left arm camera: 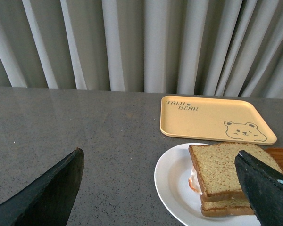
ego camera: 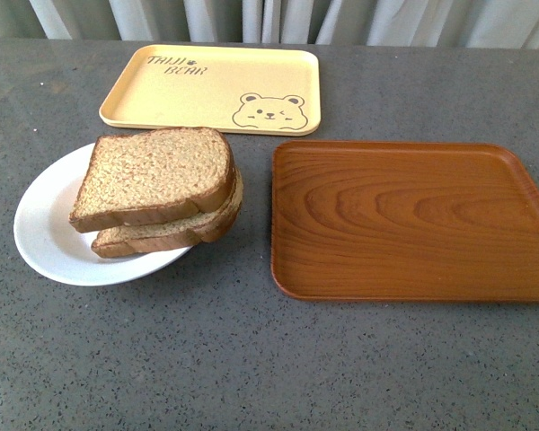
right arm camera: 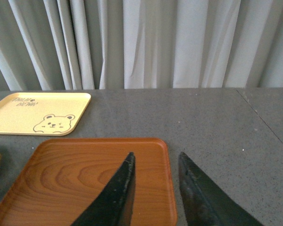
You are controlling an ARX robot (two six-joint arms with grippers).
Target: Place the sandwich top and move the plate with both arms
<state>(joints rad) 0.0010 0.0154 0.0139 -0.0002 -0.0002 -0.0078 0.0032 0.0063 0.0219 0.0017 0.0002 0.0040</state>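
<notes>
On the round white shallow plate (ego camera: 45, 235), the squarish speckled wholemeal sandwich top (ego camera: 153, 175) lies skewed over the lower slice (ego camera: 166, 235). The left gripper (left arm camera: 159, 153) gapes wide and the right gripper (right arm camera: 156, 154) is narrowly parted, both empty. Uneven lifting could tilt the plate and slide the top off.

The front view looks down from the robot's body onto the table (ego camera: 207, 359), facing the curtain (ego camera: 278, 18) at its far edge. It takes in the plate (ego camera: 45, 224), the yellow tray (ego camera: 189, 90) and the wooden tray (ego camera: 404, 215). The left wrist view sits low and close to the table, looking past the left gripper (left arm camera: 159, 153) toward the curtain. It shares the plate and yellow tray with the front view. The right wrist view hangs low over the wooden tray behind the right gripper (right arm camera: 156, 154), also facing the curtain, and shares both trays.
</notes>
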